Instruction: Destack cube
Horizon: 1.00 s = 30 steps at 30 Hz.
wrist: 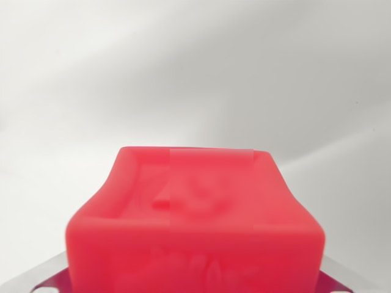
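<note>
Item: red cube [195, 226]. Position: you are looking at it directly under the wrist camera, filling the lower middle of the wrist view and running off the bottom edge. Its upper face is showing a shallow recess with a faint raised pattern, too blurred to read.

Item: gripper. Only two slivers of bright metal are showing, one at the lower corner on the wrist view's left [52, 278] and one on the wrist view's right [333, 282], each poking out from behind the cube. Whether the fingers are spread, pressed together or pinching the cube, you cannot tell; the fingertips themselves are hidden.

Item: worktop [183, 73]. Pale, plain, out of focus, lying beyond the cube.

Progress: you are not seeing a second cube or any stack. The cube is sitting so close to the camera that it is probably being carried between the fingers, which would mean the lift off the stack is done and the set-down is what is left. This is a judgement only; the contact points are out of sight.

Edges and room: no worktop edge, wall or other object is showing. Ahead of the gripper and to both sides the surface is looking open, so a set-down there is looking unobstructed. Nothing below the cube is visible.
</note>
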Motion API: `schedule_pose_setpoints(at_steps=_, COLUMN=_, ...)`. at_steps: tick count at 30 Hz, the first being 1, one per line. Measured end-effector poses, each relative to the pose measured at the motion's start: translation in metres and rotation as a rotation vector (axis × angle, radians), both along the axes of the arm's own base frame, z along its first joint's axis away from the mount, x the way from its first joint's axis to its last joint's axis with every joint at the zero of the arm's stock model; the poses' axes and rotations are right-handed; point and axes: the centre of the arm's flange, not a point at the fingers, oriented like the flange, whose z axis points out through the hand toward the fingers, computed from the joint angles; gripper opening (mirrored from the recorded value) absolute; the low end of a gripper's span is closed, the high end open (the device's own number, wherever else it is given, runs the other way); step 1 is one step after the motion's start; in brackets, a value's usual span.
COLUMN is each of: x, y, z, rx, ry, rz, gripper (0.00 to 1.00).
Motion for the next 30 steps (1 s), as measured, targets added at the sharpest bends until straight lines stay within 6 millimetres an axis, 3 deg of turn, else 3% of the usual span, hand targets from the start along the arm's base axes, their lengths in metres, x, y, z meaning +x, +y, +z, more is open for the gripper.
schedule_pose_setpoints(at_steps=12, x=-0.006, y=-0.012, z=-0.015, rx=0.000, ry=-0.003, rz=-0.018, gripper=0.00)
schedule_pose_setpoints(at_steps=17, x=-0.008, y=-0.011, z=-0.036, rx=-0.002, ry=0.004, rz=-0.016, gripper=0.00)
schedule_pose_setpoints(at_steps=30, x=-0.008, y=-0.011, z=-0.063, rx=-0.001, ry=0.003, rz=-0.016, gripper=0.00)
